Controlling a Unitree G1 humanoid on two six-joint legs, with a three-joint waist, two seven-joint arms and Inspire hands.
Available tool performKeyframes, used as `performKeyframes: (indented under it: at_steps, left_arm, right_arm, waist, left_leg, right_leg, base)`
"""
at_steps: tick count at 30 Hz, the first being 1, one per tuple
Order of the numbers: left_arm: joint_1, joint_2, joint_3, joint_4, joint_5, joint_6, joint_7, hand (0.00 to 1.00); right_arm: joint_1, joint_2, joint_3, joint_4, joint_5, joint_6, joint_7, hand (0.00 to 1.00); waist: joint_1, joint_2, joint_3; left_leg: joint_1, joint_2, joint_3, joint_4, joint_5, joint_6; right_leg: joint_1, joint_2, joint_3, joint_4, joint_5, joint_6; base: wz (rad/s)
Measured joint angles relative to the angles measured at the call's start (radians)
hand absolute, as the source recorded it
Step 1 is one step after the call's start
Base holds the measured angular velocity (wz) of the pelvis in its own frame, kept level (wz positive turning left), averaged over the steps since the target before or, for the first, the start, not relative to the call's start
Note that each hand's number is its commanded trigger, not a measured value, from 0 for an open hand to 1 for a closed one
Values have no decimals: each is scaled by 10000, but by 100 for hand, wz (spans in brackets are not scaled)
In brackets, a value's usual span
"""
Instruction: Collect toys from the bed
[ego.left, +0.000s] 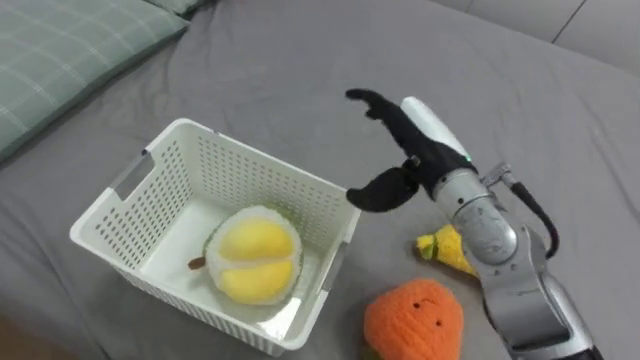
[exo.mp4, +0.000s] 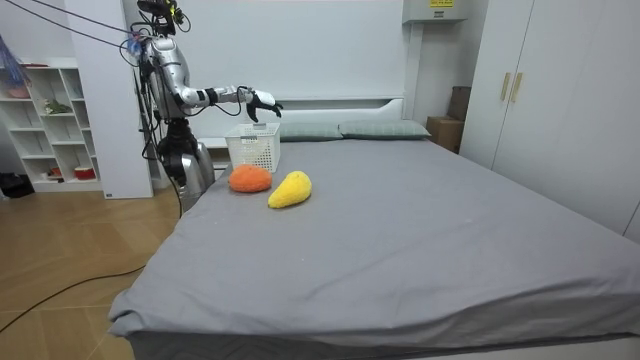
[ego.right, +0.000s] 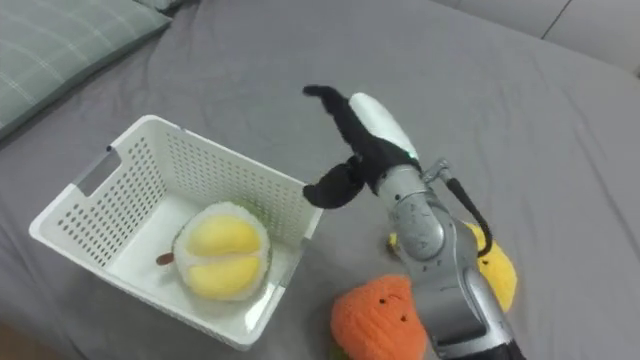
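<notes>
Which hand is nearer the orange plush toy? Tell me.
Right. The right hand hovers open just beyond the orange plush toy, beside the white basket; the left hand is nowhere near it.

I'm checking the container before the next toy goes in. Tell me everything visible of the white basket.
The white basket is rectangular, plastic-looking, with perforated walls, a solid rim and a handle slot at its left end. It sits upright on the grey bed, open-topped, holding one round yellow plush toy on its floor. The right hand, fingers open, hovers above its right corner, not gripping it.
</notes>
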Motion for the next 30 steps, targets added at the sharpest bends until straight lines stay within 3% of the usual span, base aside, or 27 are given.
performKeyframes:
  at_steps: [3,8,10,13,17,22,25,30]
  left_arm:
    - [174,17,324,18,-3,-5,21,0]
    - [654,31,506,-13,-21,90,27,0]
    - [867,36,461,-7,-43,151,157,0]
    - [896,78,467,13,-171,230,174,0]
    - [680,192,459,36,-549,220,184,0]
    - [188,501,-122,181,-623,178,372,0]
    - [-33,517,-126,98,-767,105,357,0]
    - [-299,611,-592,-25,-1153,-119,372,0]
  right_arm:
    - [281,-248,-726,808,-38,-222,-570,0]
    - [551,-404,-1446,2194,173,-102,-1306,0]
    - [523,-621,-1453,3390,607,-156,-1887,0]
    - [193,-706,-1397,4969,1016,-133,-2358,0]
    - [-788,-959,-1353,7211,1666,-135,-2711,0]
    - [-2368,-1578,-1197,10341,2405,-369,-3298,0]
    - [-2849,-1834,-1160,11323,2450,-467,-3597,0]
    - [-3820,-2110,-859,12739,2909,-690,-3909,0]
  waist:
    - [-203,-5,-17]
    - [-235,49,-54]
    - [-237,125,-160]
    - [-192,153,-191]
    - [-205,138,-164]
    - [-106,-30,-1]
    - [-123,-52,14]
    - [41,-44,26]
  left_leg:
    - [16,1,28,7,0,1]
    - [54,11,92,-72,-2,2]
    - [-2,9,85,-46,1,6]
    - [-190,-1,0,63,10,12]
    - [-648,-8,-58,128,135,19]
    - [-1586,-3,-196,120,394,-26]
    - [-2091,-24,-395,246,448,-52]
    - [-2511,-15,-496,389,475,-63]
  right_leg:
    - [49,-6,7,9,3,4]
    - [57,-8,112,34,4,7]
    - [11,-20,95,52,4,7]
    - [-94,-14,65,78,6,4]
    - [-547,-52,-118,235,36,-33]
    - [-1444,-64,-348,270,175,-132]
    - [-1847,-75,-636,272,196,-153]
    - [-2226,-82,-751,309,203,-167]
  base:
    - [-3]
    - [-5]
    - [4]
    - [8]
    - [11]
    - [8]
    - [23]
    - [6]
